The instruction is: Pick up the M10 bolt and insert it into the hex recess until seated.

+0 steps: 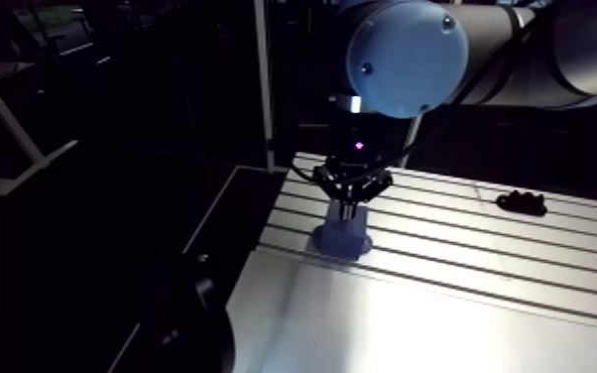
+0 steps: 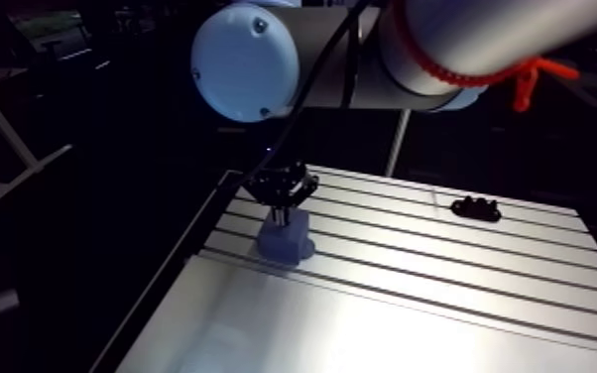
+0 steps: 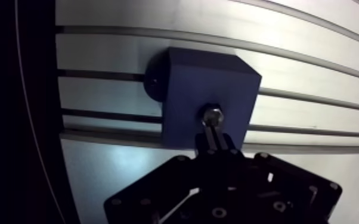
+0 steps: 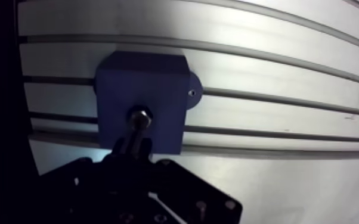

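Note:
A dark blue block [image 3: 194, 83] stands on the slotted aluminium table [image 1: 441, 298] near its left edge, with a round flange at its base. In the wrist view my gripper [image 3: 213, 134] is straight above the block, shut on the shank of a metal bolt [image 3: 212, 114]. The bolt's hex head points down and sits at the middle of the block's top face. How deep the head is in the block cannot be told. In the arm view the gripper [image 1: 348, 205] hangs right over the block [image 1: 340, 240].
A small black part [image 1: 521, 202] lies on the table at the back right, well away from the block. The table's left edge [image 1: 225, 213] drops into darkness close beside the block. Grooves run across the table under and beside the block.

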